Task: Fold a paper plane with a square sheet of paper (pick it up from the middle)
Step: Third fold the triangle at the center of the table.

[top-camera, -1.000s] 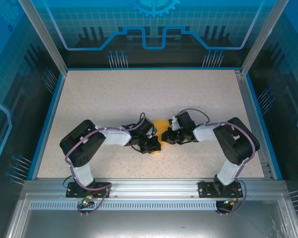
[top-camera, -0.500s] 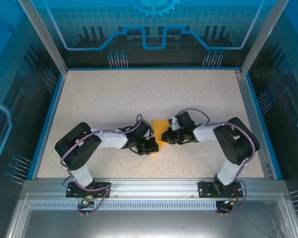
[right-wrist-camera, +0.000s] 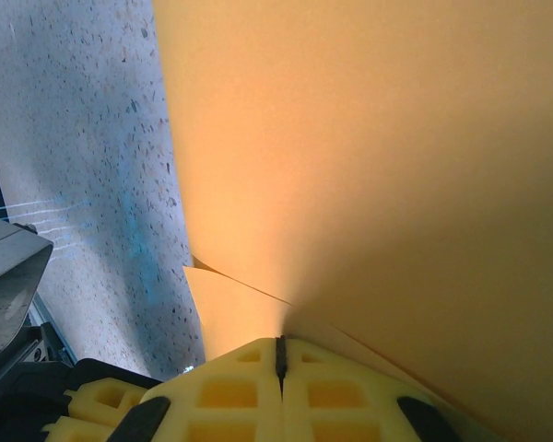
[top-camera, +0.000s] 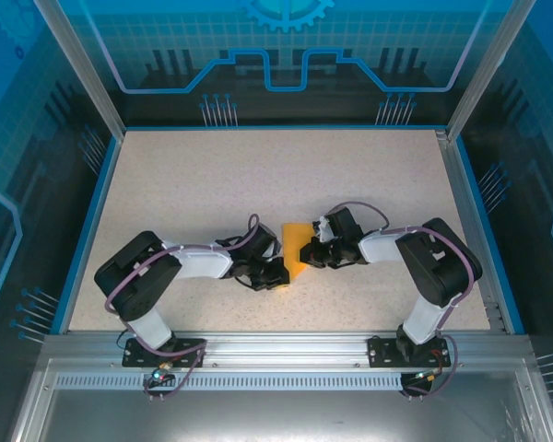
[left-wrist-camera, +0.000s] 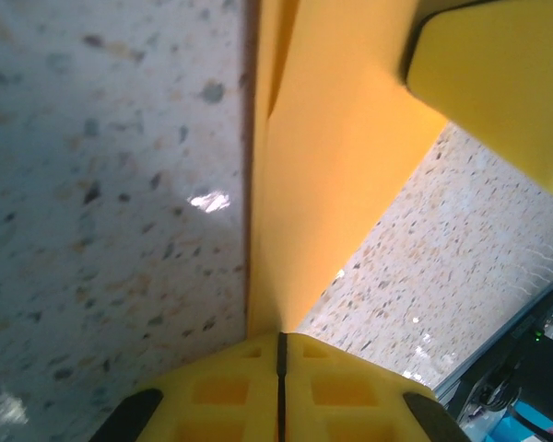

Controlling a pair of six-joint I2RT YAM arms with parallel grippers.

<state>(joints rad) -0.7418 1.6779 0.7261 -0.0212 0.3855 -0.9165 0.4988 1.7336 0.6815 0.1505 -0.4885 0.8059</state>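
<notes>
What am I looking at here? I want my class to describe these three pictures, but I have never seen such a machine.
These are two robot arms bolted at the near edge of a speckled table. The wide picture comes from a fixed camera above and behind them, with the left arm on the left and the right arm on the right. Each close-up comes from a small camera on one wrist, looking along that arm's yellow-padded jaws. Between the arms is a partly folded orange paper. The left jaws and the right jaws are both shut on it, one from each side. In each close-up the paper runs straight into the closed pads.
</notes>
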